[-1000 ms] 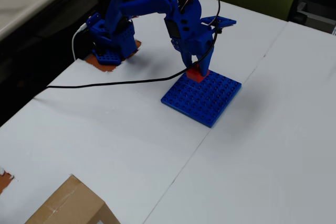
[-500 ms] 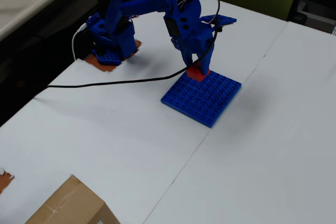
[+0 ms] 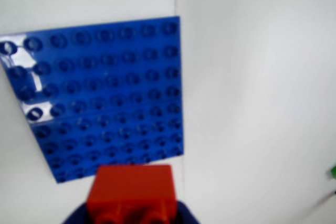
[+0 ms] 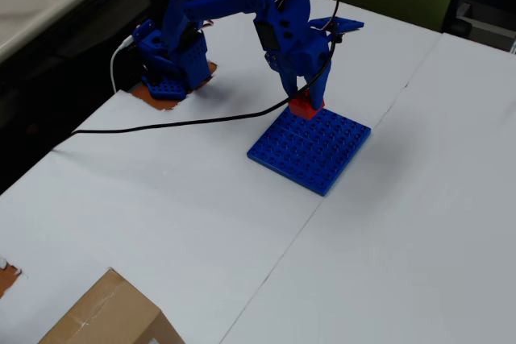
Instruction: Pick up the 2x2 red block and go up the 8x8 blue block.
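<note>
The 2x2 red block [image 4: 305, 106] is held in my gripper [image 4: 302, 102], which is shut on it, a little above the far corner of the 8x8 blue block [image 4: 310, 149]. In the wrist view the red block [image 3: 131, 192] fills the bottom centre, gripped between blue fingers, with the blue plate [image 3: 105, 98] lying flat on the white table beyond it. The fingertips are mostly hidden behind the brick.
A black cable [image 4: 177, 125] runs across the table from the arm to the left edge. The arm's base [image 4: 169, 70] stands at the back left. A cardboard box [image 4: 109, 316] sits at the front left corner. A seam [image 4: 274, 255] splits the white tabletop.
The gripper has barely moved with the red block, still holding it above the far corner of the blue plate. The plate has not moved.
</note>
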Controlling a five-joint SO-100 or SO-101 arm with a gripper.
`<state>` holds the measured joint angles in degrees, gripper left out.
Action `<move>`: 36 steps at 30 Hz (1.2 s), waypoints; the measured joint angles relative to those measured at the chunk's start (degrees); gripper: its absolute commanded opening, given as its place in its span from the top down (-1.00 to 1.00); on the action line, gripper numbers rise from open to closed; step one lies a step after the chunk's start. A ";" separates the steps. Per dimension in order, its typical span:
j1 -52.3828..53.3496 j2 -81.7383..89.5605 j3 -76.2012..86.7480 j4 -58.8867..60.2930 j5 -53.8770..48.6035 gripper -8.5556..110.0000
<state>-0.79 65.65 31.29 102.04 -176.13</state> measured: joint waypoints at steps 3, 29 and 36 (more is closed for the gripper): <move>-0.18 0.00 0.00 0.00 0.00 0.81; -1.41 1.05 0.35 0.26 0.00 0.81; -1.41 1.05 0.35 0.26 0.00 0.80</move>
<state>-2.20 66.71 31.64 102.30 -176.13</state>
